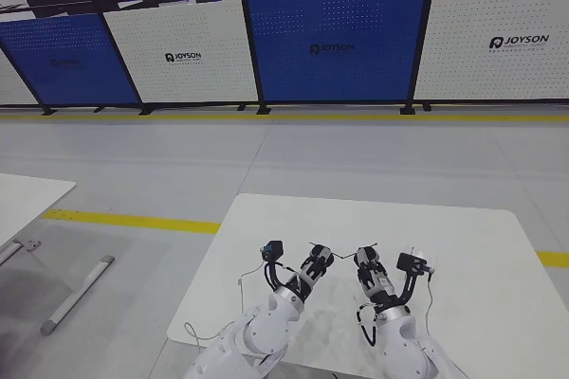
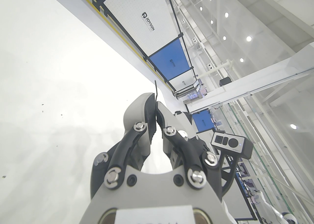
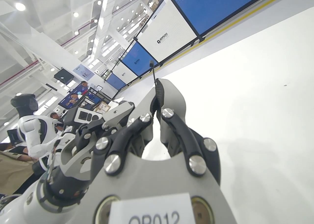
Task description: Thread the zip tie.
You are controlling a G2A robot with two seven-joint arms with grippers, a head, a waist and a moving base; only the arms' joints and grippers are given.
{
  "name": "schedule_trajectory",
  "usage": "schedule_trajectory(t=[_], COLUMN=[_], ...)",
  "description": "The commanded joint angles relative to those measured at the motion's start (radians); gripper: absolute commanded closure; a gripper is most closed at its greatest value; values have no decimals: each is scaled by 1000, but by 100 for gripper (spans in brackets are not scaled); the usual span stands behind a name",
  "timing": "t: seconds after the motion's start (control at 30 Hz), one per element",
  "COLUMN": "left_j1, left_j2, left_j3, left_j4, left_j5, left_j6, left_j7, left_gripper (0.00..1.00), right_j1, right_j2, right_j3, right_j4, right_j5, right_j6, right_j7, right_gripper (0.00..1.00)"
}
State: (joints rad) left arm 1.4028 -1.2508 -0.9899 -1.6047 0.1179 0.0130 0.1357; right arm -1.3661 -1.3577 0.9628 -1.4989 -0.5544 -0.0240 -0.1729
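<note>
- The left gripper has its fingers pressed together on the zip tie. A short, thin tail end pokes out past the tips.
- The right gripper pinches a black strip too, with the small square head standing clear above its fingers.
- Both grippers are held close together above the white table, tips facing each other.
- Threading likely needs the tail lined up squarely with the head's slot. Approach slowly, keep both pinches firm, and watch that the short tail doesn't bend aside.
</note>
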Motion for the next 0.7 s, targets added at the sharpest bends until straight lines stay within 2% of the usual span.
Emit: schedule_trajectory(t=[0.0,0.43,0.67], left_j1=[0,0,0], left_j2=[0,0,0], left_j3=[0,0,0], left_j4=[0,0,0], left_j5=[0,0,0], left_j6=[0,0,0], left_j7=[0,0,0], left_gripper=[100,100,100], right_j1=[-3,1,4], right_j2=[-1,-13,-19], right_j3=[3,6,2], right_j4=[-2,8,20], right_j5=[-3,-8,31], right_j6=[-2,0,-17], right_j7=[1,30,54], right_gripper=[100,100,100])
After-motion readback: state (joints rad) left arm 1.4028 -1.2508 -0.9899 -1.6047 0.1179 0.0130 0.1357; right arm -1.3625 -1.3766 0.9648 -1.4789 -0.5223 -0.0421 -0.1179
